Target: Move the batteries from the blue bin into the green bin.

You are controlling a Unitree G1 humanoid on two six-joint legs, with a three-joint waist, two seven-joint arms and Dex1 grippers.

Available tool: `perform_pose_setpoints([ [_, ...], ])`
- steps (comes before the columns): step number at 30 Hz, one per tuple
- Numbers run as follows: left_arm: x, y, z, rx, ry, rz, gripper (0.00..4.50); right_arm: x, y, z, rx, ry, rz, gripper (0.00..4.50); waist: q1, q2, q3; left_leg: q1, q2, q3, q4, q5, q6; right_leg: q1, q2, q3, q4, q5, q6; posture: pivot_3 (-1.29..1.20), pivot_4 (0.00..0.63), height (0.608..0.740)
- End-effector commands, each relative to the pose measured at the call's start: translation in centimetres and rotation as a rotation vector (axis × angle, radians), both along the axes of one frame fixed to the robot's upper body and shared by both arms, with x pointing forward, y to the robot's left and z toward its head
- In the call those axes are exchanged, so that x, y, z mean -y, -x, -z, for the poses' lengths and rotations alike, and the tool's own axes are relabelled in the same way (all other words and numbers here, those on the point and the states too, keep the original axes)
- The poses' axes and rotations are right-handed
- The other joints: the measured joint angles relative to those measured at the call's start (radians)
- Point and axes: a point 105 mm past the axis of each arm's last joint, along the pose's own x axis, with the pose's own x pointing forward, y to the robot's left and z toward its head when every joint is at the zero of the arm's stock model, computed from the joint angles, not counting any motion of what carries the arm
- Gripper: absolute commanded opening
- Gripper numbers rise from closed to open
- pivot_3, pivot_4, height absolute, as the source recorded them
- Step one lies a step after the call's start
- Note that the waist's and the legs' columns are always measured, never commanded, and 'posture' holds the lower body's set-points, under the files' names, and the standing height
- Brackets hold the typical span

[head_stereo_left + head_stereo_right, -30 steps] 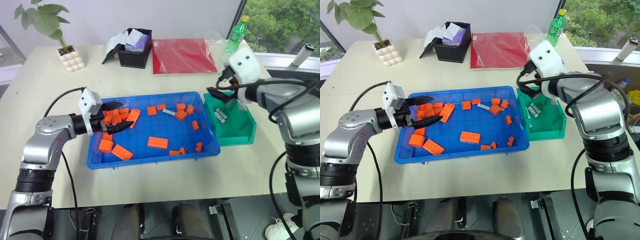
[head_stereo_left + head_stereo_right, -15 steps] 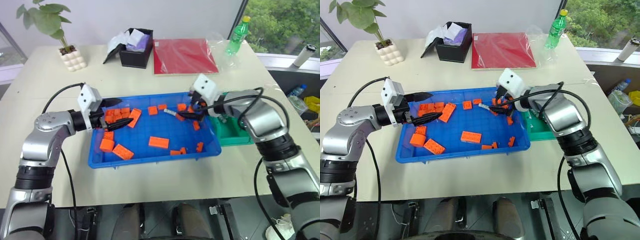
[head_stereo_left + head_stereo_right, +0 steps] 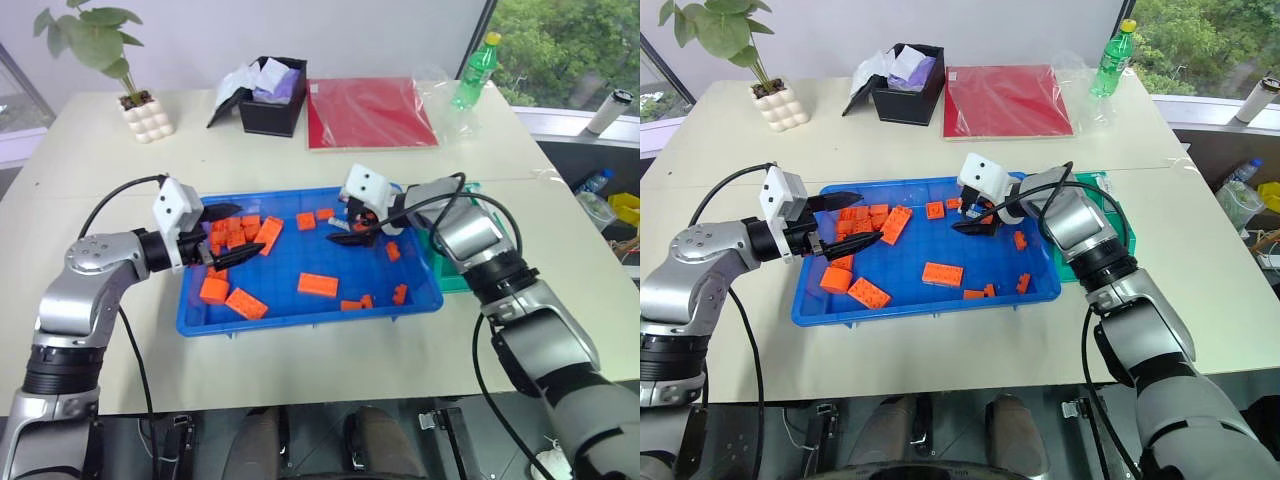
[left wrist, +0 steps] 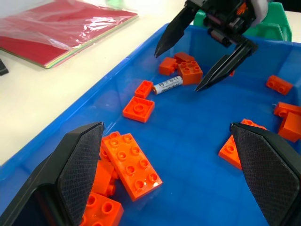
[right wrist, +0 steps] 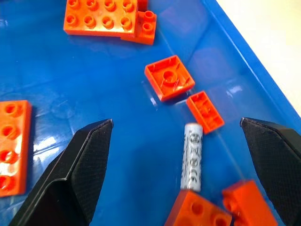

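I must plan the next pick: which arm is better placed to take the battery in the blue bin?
Right. The right gripper hangs open just above the battery, while the left gripper is across the blue bin.

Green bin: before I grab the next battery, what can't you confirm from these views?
- Green bin: the right arm covers most of it in both eye views, so the batteries inside cannot be counted.
- Battery: its near end is hidden under an orange block in the right wrist view.
- Blue bin: more batteries under the blocks cannot be ruled out.
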Motion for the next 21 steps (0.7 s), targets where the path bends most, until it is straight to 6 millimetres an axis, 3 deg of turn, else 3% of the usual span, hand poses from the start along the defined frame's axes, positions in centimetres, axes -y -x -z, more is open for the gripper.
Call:
perform_pose_setpoints([
  [1,-0.3,0.4,-1.5,0.055,0.001,-0.011,4.50,-0.6,-0.6,-0.7,0.034,0.006,-0.024,4.46,0.000,0.000,0.000,0.000,0.000,0.000,0.000,0.000,0.000,0.000,0.000,0.000,0.000,0.000,0.000,0.00,0.150,0.740],
  [20,-0.6,0.7,-1.8,0.081,0.014,-0.050,4.50,0.8,-2.5,2.0,-0.178,0.049,0.094,4.46,-0.002,0.000,0.000,0.000,0.000,0.000,0.001,0.001,-0.001,-0.001,0.000,0.000,0.004,0.000,0.000,0.00,0.150,0.740],
  [21,-0.6,0.7,-1.8,0.082,0.015,-0.052,4.50,0.9,-2.6,2.1,-0.176,0.055,0.099,4.22,-0.002,0.000,0.000,0.000,0.000,0.000,0.001,0.001,-0.001,-0.001,0.000,0.000,0.004,0.000,0.000,0.00,0.150,0.740],
])
